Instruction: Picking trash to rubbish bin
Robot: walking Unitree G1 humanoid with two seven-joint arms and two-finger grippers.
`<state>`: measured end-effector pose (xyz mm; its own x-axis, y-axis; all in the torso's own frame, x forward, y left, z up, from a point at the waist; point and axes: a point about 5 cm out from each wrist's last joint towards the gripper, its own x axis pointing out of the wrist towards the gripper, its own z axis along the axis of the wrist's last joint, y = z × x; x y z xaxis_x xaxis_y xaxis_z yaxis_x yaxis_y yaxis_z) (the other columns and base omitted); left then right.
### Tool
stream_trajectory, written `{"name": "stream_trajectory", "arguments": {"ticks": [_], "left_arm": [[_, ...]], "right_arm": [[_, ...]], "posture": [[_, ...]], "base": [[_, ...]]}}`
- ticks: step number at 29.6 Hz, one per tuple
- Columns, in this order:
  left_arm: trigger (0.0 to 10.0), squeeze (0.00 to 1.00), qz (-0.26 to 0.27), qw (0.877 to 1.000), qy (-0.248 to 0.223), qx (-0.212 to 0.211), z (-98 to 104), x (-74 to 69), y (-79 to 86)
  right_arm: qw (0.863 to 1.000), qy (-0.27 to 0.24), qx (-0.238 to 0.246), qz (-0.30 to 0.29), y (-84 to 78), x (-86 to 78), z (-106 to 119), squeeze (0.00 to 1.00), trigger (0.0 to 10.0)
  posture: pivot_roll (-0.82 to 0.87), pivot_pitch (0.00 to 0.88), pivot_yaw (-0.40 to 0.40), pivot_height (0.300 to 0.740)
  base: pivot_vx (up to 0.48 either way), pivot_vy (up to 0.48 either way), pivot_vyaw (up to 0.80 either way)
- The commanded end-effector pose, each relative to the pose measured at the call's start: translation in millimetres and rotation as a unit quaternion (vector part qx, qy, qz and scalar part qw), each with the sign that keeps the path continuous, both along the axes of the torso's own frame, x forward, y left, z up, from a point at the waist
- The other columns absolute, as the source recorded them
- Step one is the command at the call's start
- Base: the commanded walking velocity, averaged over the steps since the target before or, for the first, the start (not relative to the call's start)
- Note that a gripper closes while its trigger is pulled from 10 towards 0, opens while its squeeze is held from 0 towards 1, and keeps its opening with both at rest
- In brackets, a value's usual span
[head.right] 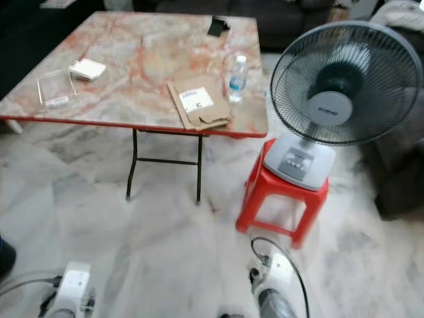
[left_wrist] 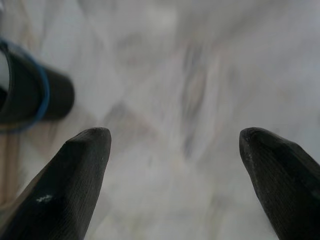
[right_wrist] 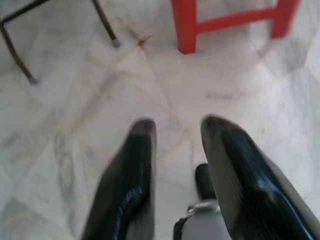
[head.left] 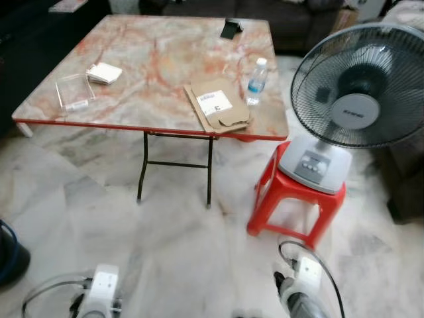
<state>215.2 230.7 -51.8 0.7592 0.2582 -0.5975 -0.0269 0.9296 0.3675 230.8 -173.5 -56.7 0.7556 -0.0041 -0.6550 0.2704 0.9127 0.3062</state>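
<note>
On the marble-patterned table (head.left: pixel 165 59) lie a flattened brown cardboard package (head.left: pixel 217 106), a small plastic water bottle (head.left: pixel 257 81), a clear plastic box (head.left: pixel 74 91) and a white paper packet (head.left: pixel 105 73). A dark bin with a blue rim (head.left: pixel 10 255) stands on the floor at my far left, also seen as the bin (left_wrist: pixel 30 90) in the left wrist view. Both arms hang low over the floor, well short of the table. My left gripper (left_wrist: pixel 175 135) is open wide with nothing in it. My right gripper (right_wrist: pixel 177 125) is open with a narrower gap and holds nothing.
A large fan (head.left: pixel 358 86) sits on a red plastic stool (head.left: pixel 295 199) right of the table. A black object (head.left: pixel 230 28) lies at the table's far edge. Thin metal table legs (head.left: pixel 142 169) stand ahead, with pale marble floor (head.left: pixel 165 252) between me and them.
</note>
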Motion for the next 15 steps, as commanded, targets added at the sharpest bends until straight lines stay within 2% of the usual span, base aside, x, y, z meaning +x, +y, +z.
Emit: {"name": "stream_trajectory", "arguments": {"ticks": [1,2,4,6,7,8,10,11,13,15], "left_arm": [[10.0,0.00,0.008,1.000,-0.027,0.001,5.8,3.4,6.1],[10.0,0.00,0.008,1.000,-0.027,0.001,5.8,3.4,6.1],[10.0,0.00,0.003,0.998,-0.056,-0.004,12.9,12.8,2.7],[10.0,0.00,-0.006,0.994,-0.109,-0.007,27.9,30.0,-2.8],[10.0,0.00,-0.014,0.987,-0.161,-0.014,44.3,46.3,-8.4],[10.0,0.00,-0.024,0.982,-0.187,-0.016,53.9,54.9,-12.2],[10.0,0.00,-0.039,0.975,-0.219,-0.020,66.4,65.3,-17.5],[10.0,0.00,-0.048,0.966,-0.253,-0.024,81.2,76.4,-22.7],[10.0,0.00,-0.056,0.958,-0.280,-0.028,93.6,84.7,-27.4],[10.0,0.00,-0.086,0.941,-0.326,-0.030,116.5,98.3,-40.1]], "right_arm": [[0.999,-0.032,0.002,0.009,3.9,11.0,8.3,0.00,10.0],[0.999,-0.032,0.002,0.009,3.9,11.0,8.3,0.00,10.0],[0.999,-0.050,-0.002,0.022,5.7,18.1,13.9,0.00,10.0],[0.995,-0.086,-0.009,0.043,9.0,31.4,25.3,0.00,10.0],[0.990,-0.128,-0.008,0.051,11.5,45.9,39.1,0.00,10.0],[0.986,-0.153,-0.010,0.061,14.2,54.5,48.1,0.00,10.0],[0.979,-0.189,-0.016,0.079,18.4,65.2,60.6,0.00,10.0],[0.970,-0.230,-0.011,0.083,22.4,77.6,76.4,0.00,10.0],[0.961,-0.262,-0.005,0.083,24.9,87.0,89.5,0.00,10.0],[0.941,-0.321,-0.002,0.103,34.8,102.6,115.3,0.00,10.0]], "posture": [[0.13,0.148,0.010,0.740],[0.13,0.148,0.010,0.740],[0.12,0.148,0.011,0.740],[0.12,0.148,0.007,0.740],[0.12,0.151,0.004,0.740],[0.12,0.150,0.004,0.740],[0.12,0.150,0.003,0.740],[0.12,0.153,0.001,0.740],[0.12,0.153,0.000,0.740],[0.12,0.151,0.001,0.740]], "base": [[0.000,0.000,0.00],[0.000,0.000,0.00],[0.000,0.000,0.00],[0.000,0.000,0.00],[0.000,0.000,0.00],[0.000,0.000,0.00],[0.000,0.000,0.00],[0.000,0.000,0.00],[0.000,0.000,0.00],[0.000,0.000,0.00]]}}
